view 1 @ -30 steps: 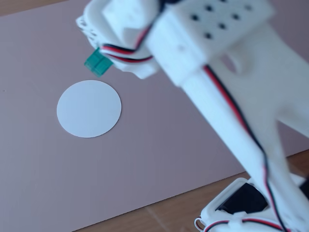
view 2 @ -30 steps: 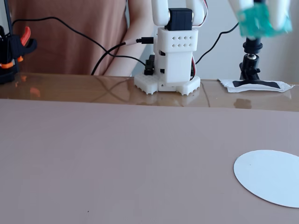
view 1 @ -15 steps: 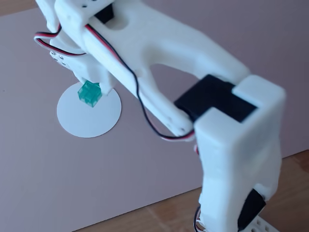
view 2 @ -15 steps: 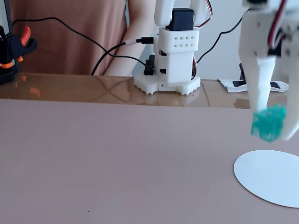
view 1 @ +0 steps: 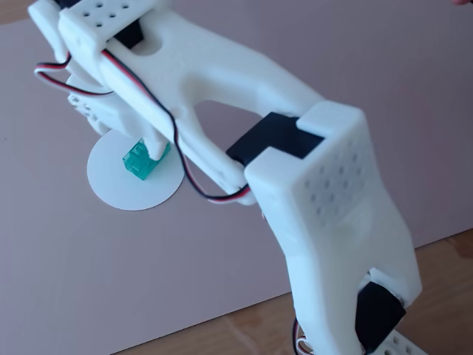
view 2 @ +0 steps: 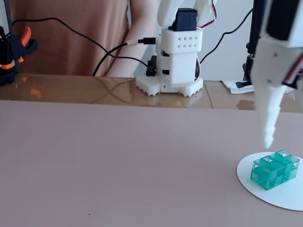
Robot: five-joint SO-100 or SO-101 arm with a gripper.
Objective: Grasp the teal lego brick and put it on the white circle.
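The teal lego brick (view 1: 140,160) lies flat on the white circle (view 1: 122,185), studs up. In the other fixed view the brick (view 2: 275,169) sits on the circle (view 2: 272,191) at the lower right. My gripper (view 1: 126,138) hangs just above the brick with its jaws apart and nothing in them. One white finger (view 2: 268,127) points down, its tip just above the brick's left end and not touching it. The other finger is out of that view, and the arm hides most of the gripper in the first fixed view.
The circle lies on a pinkish mat (view 2: 118,165) on a wooden table (view 2: 94,90). My arm's base (view 2: 176,61) stands behind the mat with black cables (view 2: 109,52). A person sits behind it. A black and orange clamp (view 2: 14,47) is at the far left.
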